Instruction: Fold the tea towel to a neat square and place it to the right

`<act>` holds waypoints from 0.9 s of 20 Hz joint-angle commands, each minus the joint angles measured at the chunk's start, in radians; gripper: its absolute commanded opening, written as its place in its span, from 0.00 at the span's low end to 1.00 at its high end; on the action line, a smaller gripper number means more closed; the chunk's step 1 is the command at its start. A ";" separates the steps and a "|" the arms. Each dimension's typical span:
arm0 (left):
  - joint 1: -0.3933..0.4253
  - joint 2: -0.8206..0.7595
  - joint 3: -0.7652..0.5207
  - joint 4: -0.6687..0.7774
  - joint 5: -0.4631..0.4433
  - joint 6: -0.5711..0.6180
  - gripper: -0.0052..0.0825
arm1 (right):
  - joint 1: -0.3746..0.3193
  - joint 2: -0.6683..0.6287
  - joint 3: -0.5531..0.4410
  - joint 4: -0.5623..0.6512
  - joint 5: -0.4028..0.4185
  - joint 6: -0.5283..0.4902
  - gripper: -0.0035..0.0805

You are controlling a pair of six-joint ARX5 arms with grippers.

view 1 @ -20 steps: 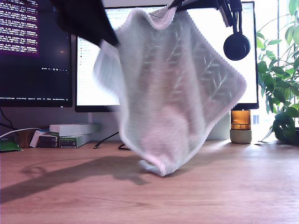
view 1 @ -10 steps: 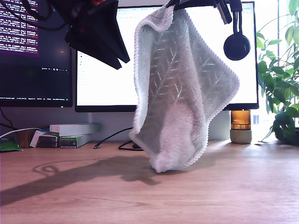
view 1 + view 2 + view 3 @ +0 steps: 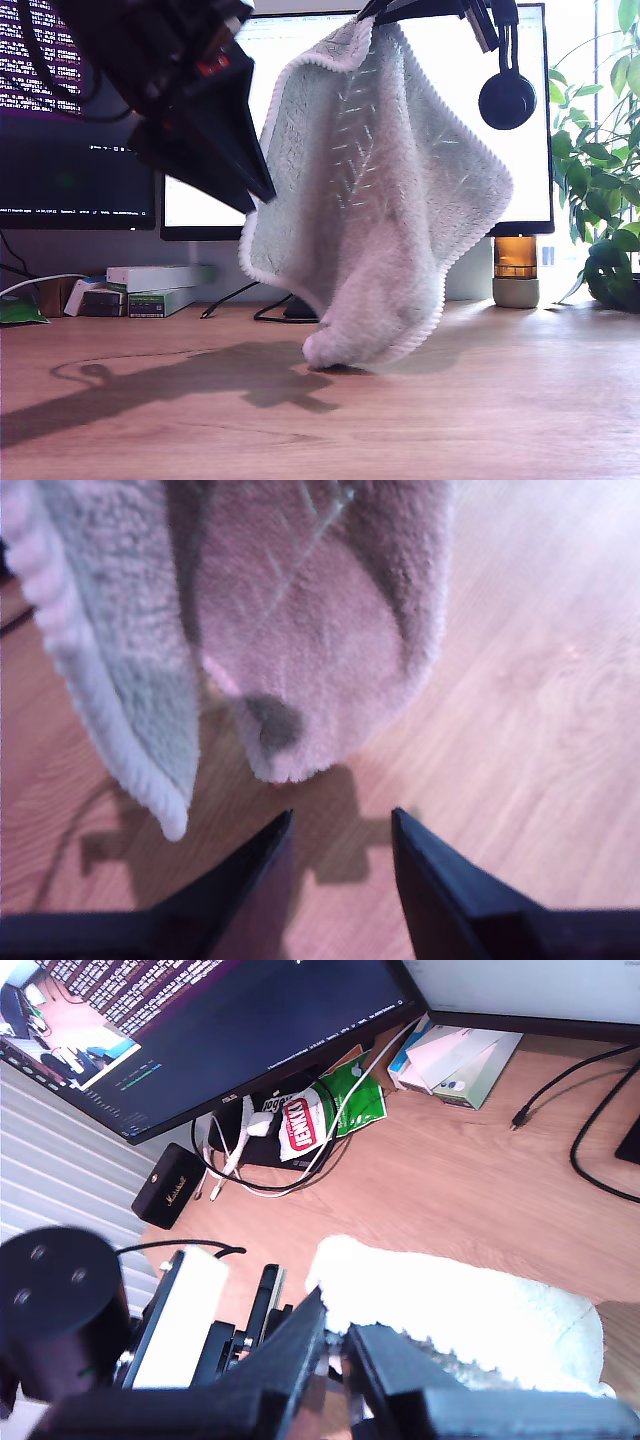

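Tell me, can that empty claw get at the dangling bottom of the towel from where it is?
Probably yes. My first gripper is open and empty, pointed at the tea towel's hanging lower tip, with only bare desk showing between them. My second gripper holds the cloth up by a top corner, so the tip hangs free.

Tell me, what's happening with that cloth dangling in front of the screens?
Two robot arms are working on a tea towel. My second gripper is shut on one corner and holds the towel up in front of the monitor, so it hangs down with its lowest part touching or nearly touching the wooden desk. My first gripper is open, holds nothing, and points at the towel's lower end, close to it. No fold is made yet.
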 commanded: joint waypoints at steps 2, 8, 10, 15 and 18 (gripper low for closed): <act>-0.010 -0.129 -0.116 0.068 -0.062 -0.005 0.32 | 0.005 -0.010 0.007 0.011 0.000 -0.002 0.03; 0.037 -0.406 -0.385 0.344 -0.072 0.017 0.35 | 0.005 -0.010 0.007 0.007 -0.001 -0.003 0.03; 0.039 -0.409 -0.477 0.459 -0.073 0.016 0.36 | 0.005 -0.010 0.007 0.004 -0.001 -0.008 0.03; 0.062 -0.361 -0.592 0.750 -0.078 0.002 0.47 | 0.005 -0.010 0.007 -0.004 -0.001 -0.010 0.03; 0.084 -0.253 -0.602 0.877 -0.073 0.003 0.47 | 0.005 -0.010 0.007 -0.003 -0.001 -0.010 0.03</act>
